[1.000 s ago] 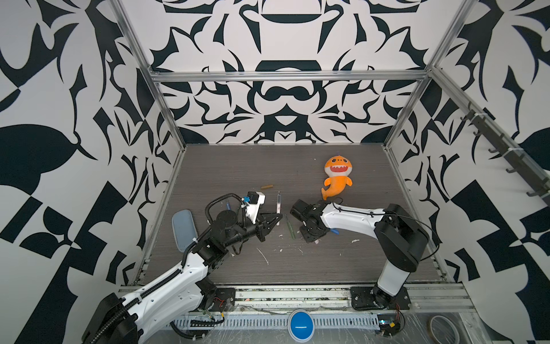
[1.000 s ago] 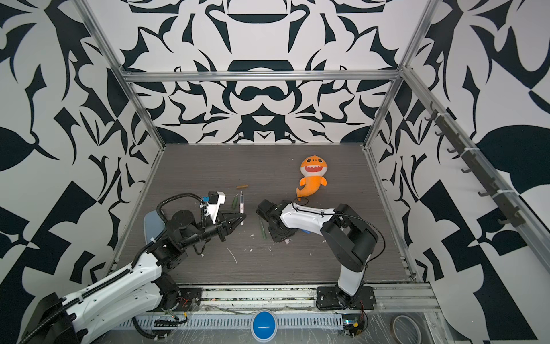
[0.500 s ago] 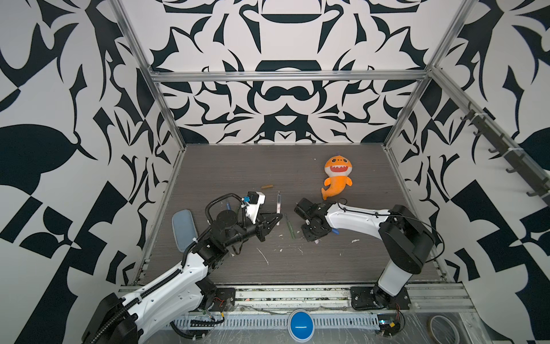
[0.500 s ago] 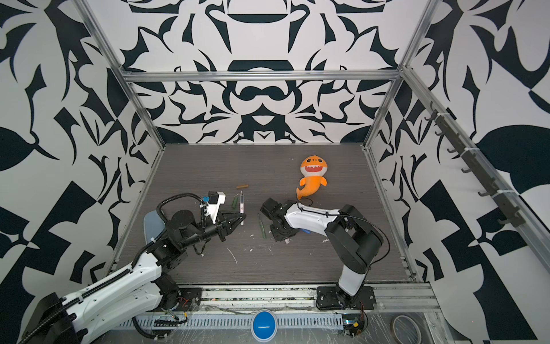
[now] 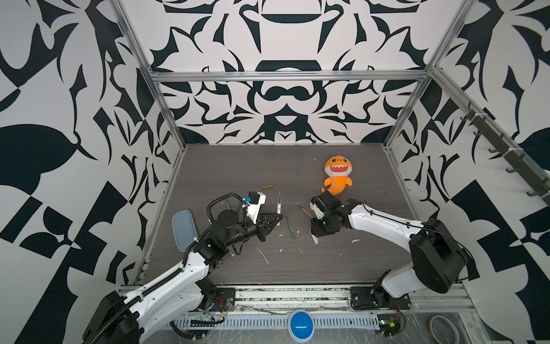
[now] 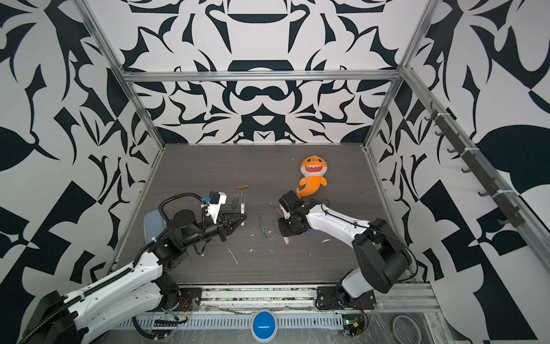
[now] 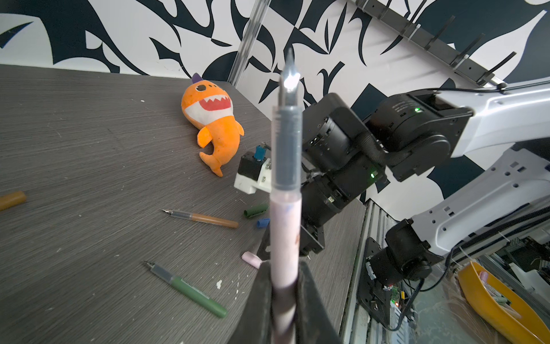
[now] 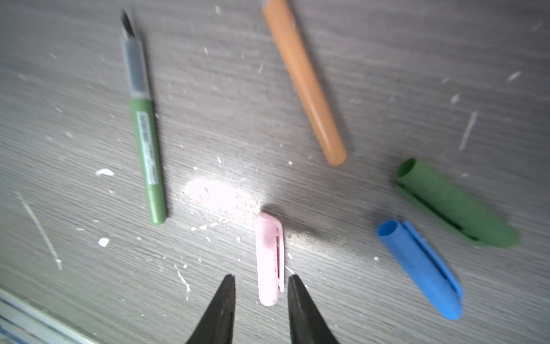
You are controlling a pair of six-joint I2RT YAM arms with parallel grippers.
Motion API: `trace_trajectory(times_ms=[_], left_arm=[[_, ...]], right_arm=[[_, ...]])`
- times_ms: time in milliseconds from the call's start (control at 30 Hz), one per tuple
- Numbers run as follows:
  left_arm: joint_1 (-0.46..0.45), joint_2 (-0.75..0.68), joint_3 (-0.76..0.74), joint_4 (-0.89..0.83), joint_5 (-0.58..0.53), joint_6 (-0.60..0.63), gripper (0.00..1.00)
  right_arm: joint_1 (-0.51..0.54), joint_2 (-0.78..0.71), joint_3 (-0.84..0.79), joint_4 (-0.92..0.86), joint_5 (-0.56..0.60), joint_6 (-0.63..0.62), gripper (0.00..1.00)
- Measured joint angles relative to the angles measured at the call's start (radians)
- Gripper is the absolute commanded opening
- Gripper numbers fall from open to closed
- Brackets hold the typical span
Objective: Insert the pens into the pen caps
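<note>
Fingers (image 5: 275,219) of left gripper (image 5: 280,216) clamp pink pen (image 5: 279,204) over grey table (image 5: 297,268); patterned walls (image 5: 282,104). Left wrist: nib sticks out of pinch. Right wrist: right gripper (image 8: 261,277) narrowly parted, pink cap (image 8: 269,253) end between tips, white-flecked table. Since earlier, right gripper turned; left unmoved.

Reaches forward well above the table with the left arm, left tool (image 5: 278,216) clamped tight on a thin pale pink plastic pen (image 7: 284,232). Bends the right arm inward from its base, right tool (image 8: 262,278) pointed steeply down, jaws slightly parted.
</note>
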Motion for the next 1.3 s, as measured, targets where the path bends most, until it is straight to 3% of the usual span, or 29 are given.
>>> trace_trajectory(times_ms=[133,833,1033,1300], left_arm=[[0.0,0.008,0.0,0.0,0.005,-0.003,0.0],[0.0,0.033,0.0,0.003,0.032,-0.018,0.0],[-0.001,0.033,0.0,0.003,0.032,-0.018,0.0],[-0.001,0.034,0.0,0.005,0.034,-0.018,0.0]], right_arm=[[-0.027,0.0,-0.016,0.016,-0.021,-0.002,0.27],[-0.047,0.082,-0.074,0.1,-0.076,-0.002,0.28],[-0.047,0.085,-0.073,0.109,-0.079,-0.002,0.34],[-0.051,-0.014,-0.075,0.076,-0.089,-0.005,0.32]])
